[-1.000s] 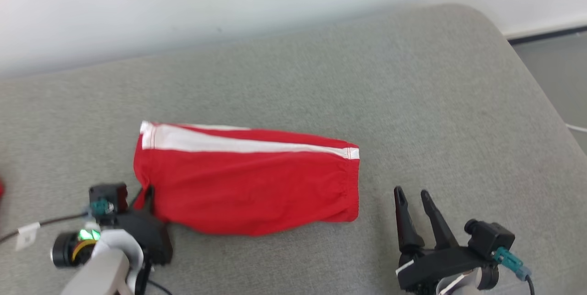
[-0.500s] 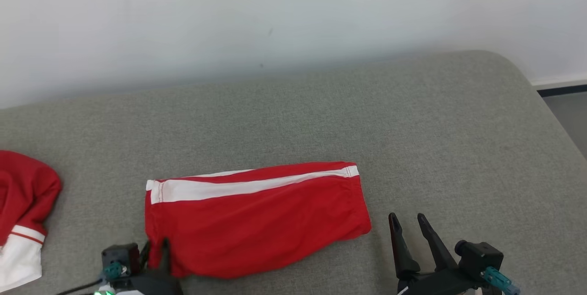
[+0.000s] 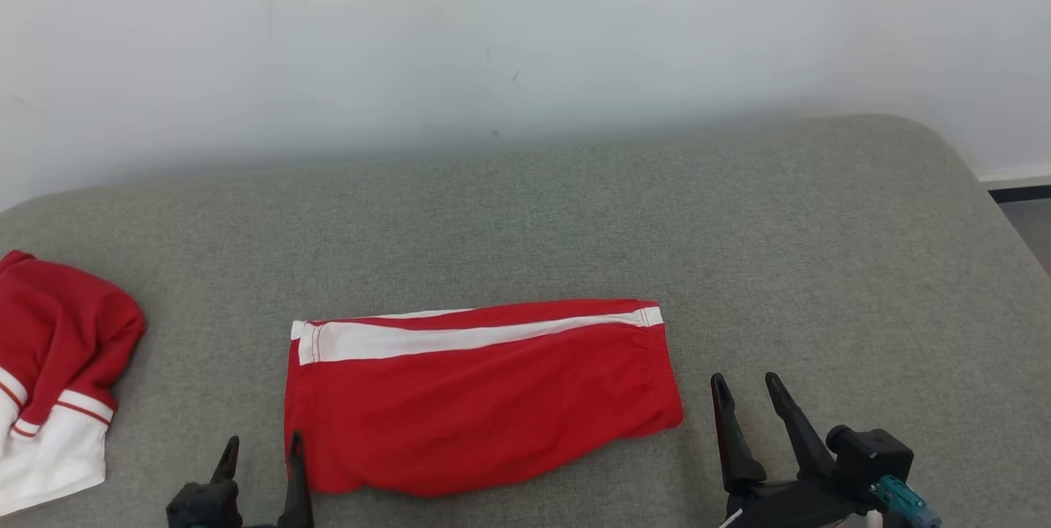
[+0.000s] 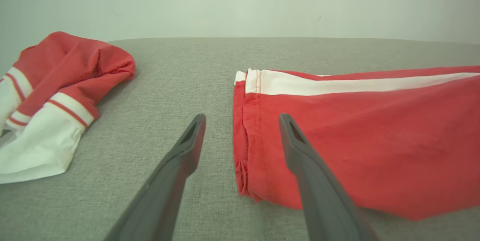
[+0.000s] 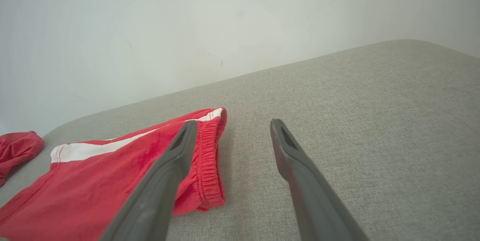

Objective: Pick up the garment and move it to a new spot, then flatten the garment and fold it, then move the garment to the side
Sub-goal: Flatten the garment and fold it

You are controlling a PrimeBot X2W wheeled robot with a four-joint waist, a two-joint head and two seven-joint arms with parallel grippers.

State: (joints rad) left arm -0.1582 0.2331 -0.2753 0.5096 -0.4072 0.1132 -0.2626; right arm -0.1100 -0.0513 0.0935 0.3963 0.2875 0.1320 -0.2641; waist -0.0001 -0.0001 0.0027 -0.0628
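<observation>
The red shorts (image 3: 484, 397) lie folded and fairly flat mid-way along the grey padded surface (image 3: 739, 224), with the left pincer (image 3: 263, 439) and right pincer (image 3: 745, 380) spread and empty at either end, so I'd judge only the move aside remains.
</observation>
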